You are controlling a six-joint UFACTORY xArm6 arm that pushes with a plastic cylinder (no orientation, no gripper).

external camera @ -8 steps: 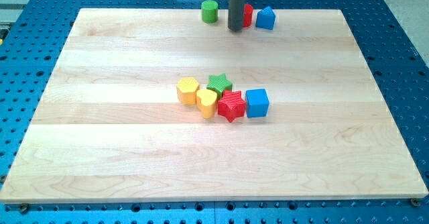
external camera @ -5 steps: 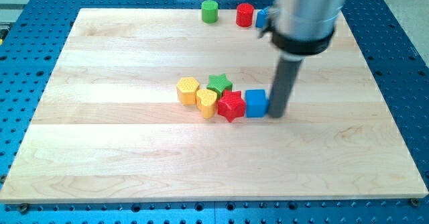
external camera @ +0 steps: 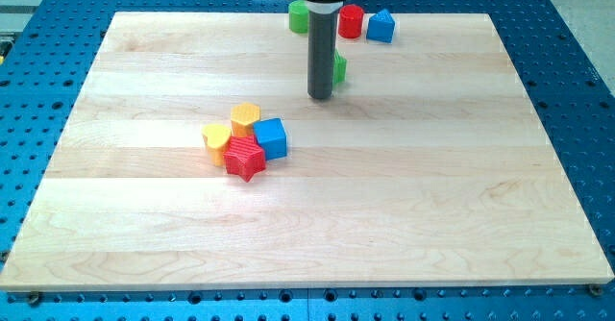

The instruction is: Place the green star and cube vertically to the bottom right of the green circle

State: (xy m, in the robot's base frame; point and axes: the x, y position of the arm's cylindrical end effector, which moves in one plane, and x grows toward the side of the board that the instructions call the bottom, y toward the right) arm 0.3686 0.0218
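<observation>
My tip [external camera: 321, 97] rests on the board in the upper middle. A green block [external camera: 339, 68], probably the green star, shows just behind the rod on its right side, mostly hidden. The green circle [external camera: 298, 15] stands at the top edge, partly hidden by the rod. The blue cube [external camera: 272, 138] lies below and to the left of my tip, apart from it, touching the red star [external camera: 244, 158].
A yellow hexagon block [external camera: 246, 118] and a yellow heart [external camera: 217, 136] sit tight against the red star and blue cube. A red cylinder [external camera: 352, 21] and a blue block [external camera: 381, 26] stand at the top edge, right of the green circle.
The rod went from the blue cube's right side to the upper middle. The yellow, red and blue cluster shifted left. The green star left the cluster and now sits up by the rod.
</observation>
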